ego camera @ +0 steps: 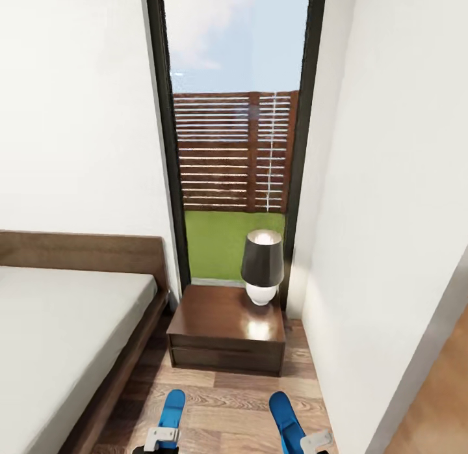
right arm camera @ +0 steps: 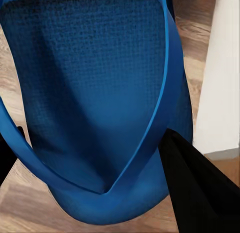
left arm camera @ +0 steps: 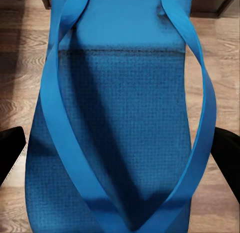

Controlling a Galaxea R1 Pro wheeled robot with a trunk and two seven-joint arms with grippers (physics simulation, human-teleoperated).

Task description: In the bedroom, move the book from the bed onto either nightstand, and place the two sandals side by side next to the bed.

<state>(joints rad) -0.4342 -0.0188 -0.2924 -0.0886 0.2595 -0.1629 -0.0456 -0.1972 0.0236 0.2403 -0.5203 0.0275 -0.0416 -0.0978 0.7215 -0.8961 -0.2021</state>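
Each gripper pinches a sandal (ego camera: 171,408) above the floor (ego camera: 221,402) — released apart, the pair lands apart, not side by side.

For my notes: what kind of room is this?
Most likely a bedroom: a low bed with grey mattress and dark wooden frame, a dark reddish-brown wooden nightstand, and a white table lamp with dark shade on it.

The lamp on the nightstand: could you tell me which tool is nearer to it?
Right. The right tool, holding a sandal, sits almost straight in front of the lamp; the left tool is further toward the bed.
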